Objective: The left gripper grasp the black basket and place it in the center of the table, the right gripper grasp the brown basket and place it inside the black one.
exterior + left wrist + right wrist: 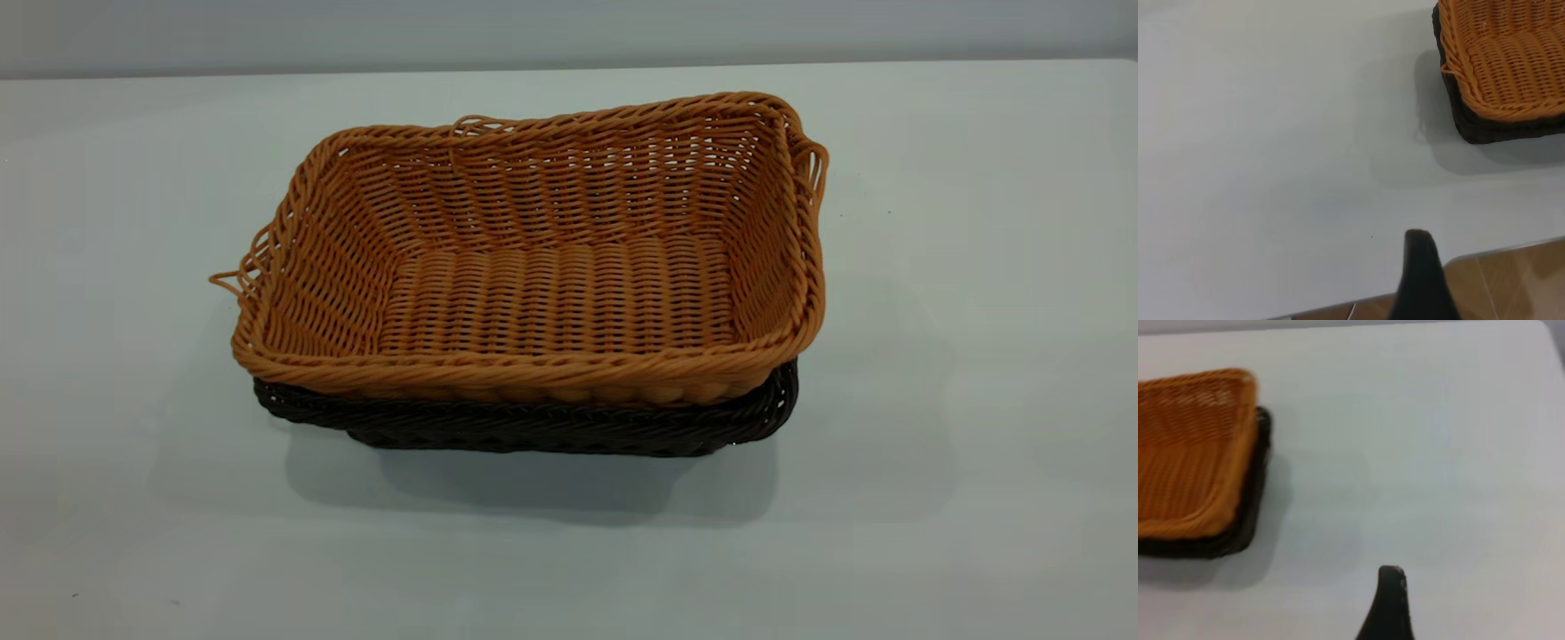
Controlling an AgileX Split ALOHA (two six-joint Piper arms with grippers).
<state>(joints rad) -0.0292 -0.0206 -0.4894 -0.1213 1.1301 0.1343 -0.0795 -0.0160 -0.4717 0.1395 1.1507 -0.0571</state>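
The brown basket sits nested inside the black basket in the middle of the white table, slightly tilted, with its rim above the dark rim. Both baskets also show in the left wrist view, brown over black, and in the right wrist view, brown over black. Neither gripper shows in the exterior view. A dark part of the left gripper hangs over the table's edge, well away from the baskets. A dark part of the right gripper hangs over bare table, also apart from them.
A grey wall runs behind the table's far edge. A brown floor lies beyond the table edge by the left gripper. White tabletop surrounds the baskets on all sides.
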